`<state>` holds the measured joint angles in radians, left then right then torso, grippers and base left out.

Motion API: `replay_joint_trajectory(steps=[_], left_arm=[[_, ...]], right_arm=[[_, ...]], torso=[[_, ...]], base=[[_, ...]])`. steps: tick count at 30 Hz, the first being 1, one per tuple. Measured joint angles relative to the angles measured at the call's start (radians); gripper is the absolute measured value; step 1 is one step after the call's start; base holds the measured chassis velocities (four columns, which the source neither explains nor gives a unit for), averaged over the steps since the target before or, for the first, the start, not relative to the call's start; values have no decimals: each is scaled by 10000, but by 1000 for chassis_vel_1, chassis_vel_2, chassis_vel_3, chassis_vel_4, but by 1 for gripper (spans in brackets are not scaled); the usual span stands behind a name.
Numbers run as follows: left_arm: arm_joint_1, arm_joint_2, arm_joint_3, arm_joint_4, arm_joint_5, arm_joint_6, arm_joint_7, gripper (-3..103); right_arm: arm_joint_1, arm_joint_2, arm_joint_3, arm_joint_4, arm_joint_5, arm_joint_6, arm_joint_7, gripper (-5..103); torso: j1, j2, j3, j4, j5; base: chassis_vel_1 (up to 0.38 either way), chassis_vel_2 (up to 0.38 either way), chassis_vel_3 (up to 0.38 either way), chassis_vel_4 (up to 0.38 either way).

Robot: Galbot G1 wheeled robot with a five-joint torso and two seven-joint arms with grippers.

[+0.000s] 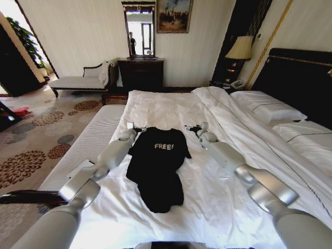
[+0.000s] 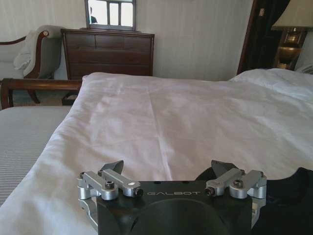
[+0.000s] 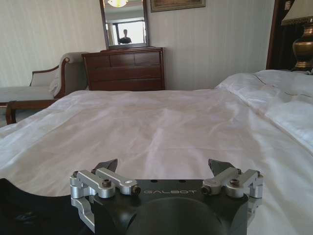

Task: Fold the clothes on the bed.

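Bedding in white covers the bed [image 1: 171, 111], which takes up most of the head view, with pillows [image 1: 267, 109] far right against the dark headboard [image 1: 301, 78]. Beyond its far edge stand a dark wooden dresser [image 1: 141, 72] under a mirror [image 1: 140, 31], a pale chaise bench [image 1: 78, 80] to the far left, and a lamp [image 1: 240, 49] to the far right. A patterned carpet [image 1: 36, 135] lies left of the bed.

The black T-shirt [image 1: 158, 166] lies on the near middle of the duvet, its white "FREE!" lettering [image 1: 164, 146] facing up, sleeves spread toward both arms.

The left gripper [image 1: 136, 126] sits at the shirt's far left shoulder and the right gripper [image 1: 195, 127] just off the far right shoulder. Nothing stands between them and the fabric.

Each wrist view shows what the head view cannot: the left gripper [image 2: 168, 169] and right gripper [image 3: 164, 166] both have fingers spread apart over bare sheet, holding nothing, black cloth [image 2: 293, 196] beside each.
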<state>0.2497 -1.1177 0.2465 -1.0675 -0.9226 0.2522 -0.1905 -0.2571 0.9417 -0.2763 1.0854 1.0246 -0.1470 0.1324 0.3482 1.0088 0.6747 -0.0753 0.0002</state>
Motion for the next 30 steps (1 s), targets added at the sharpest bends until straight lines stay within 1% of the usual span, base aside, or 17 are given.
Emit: replay_joint_trajectory(steps=[1,4,6,8,10,12,15,16,17,18,20,21,23,24,28,29,30], left_arm=[[108,138,5,-269,-63,20,-84,100],[1268,1245,-174,-2632,-388,136,-563,100],[1507,1431,-280,-3000,-404,142,-618,100],[2634,2241,-886,-4333,-421,162,-770,100],[3641,3059,-1553,-5267,-388,175,-797,100],[3947,3268,-1767,-5515,-367,174,-796,100],[5757,4118,-2986,-6757,-205,148,-608,100],[5757,4118,-2986,-6757,-205,148,-608,100],[6214,4275,-3259,-7063,-133,109,-520,100],[6944,4495,-3630,-7544,17,3,-363,100],[7622,4599,-4000,-8016,188,-124,-166,100],[7622,4599,-4000,-8016,188,-124,-166,100],[8627,4537,-4709,-8576,474,-324,56,100],[8627,4537,-4709,-8576,474,-324,56,100],[10432,4153,-5817,-9039,1352,-682,488,100],[10432,4153,-5817,-9039,1352,-682,488,100],[10866,4038,-6056,-9099,1495,-745,586,100]], right_arm=[[-127,-92,83,230,28,-18,17,100],[-1654,-884,1061,2470,212,-225,202,100],[-1888,-990,1229,2726,226,-255,243,100],[-3026,-1552,2221,4049,268,-360,394,100],[-4185,-2052,3302,5151,225,-406,430,100],[-4576,-2172,3642,5452,209,-417,429,100],[-6962,-2550,5629,6874,65,-467,353,100],[-6962,-2550,5629,6874,65,-467,353,100],[-7507,-2578,6172,7182,-76,-463,288,100],[-8636,-2574,7136,7728,-437,-396,127,100],[-9817,-2436,7868,8229,-793,-287,-15,100],[-9817,-2436,7868,8229,-793,-287,-15,100],[-11097,-2027,8620,8830,-1423,-47,-234,100],[-11097,-2027,8620,8830,-1423,-47,-234,100],[-12699,-1167,9423,9524,-2388,308,-634,100],[-12699,-1167,9423,9524,-2388,308,-634,100],[-13017,-966,9567,9643,-2560,396,-717,100]], torso=[[-1,0,0,0,-5],[0,0,1,7,-2],[0,-1,1,6,-2],[-1,0,0,-1,-3],[-2,1,-1,3,-4],[-2,1,-1,3,-3],[-2,0,0,2,-1],[-2,0,0,2,-1],[-3,1,0,2,-2],[-5,2,-1,7,-7],[-5,2,-1,-6,-1],[-5,2,-1,-6,-1],[-2,2,-1,-6,-1],[-2,2,-1,-6,-1],[2,1,1,2,0],[2,1,1,2,0],[0,1,1,2,-3]], base=[[0,0,0,0],[0,0,0,0],[0,0,0,0],[0,0,0,0],[0,0,0,0],[0,0,0,0],[0,0,0,0],[0,0,0,0],[0,0,0,0],[0,0,0,0],[0,0,0,0],[0,0,0,0],[0,0,0,0],[0,0,0,0],[0,0,0,0],[0,0,0,0],[0,0,0,0]])
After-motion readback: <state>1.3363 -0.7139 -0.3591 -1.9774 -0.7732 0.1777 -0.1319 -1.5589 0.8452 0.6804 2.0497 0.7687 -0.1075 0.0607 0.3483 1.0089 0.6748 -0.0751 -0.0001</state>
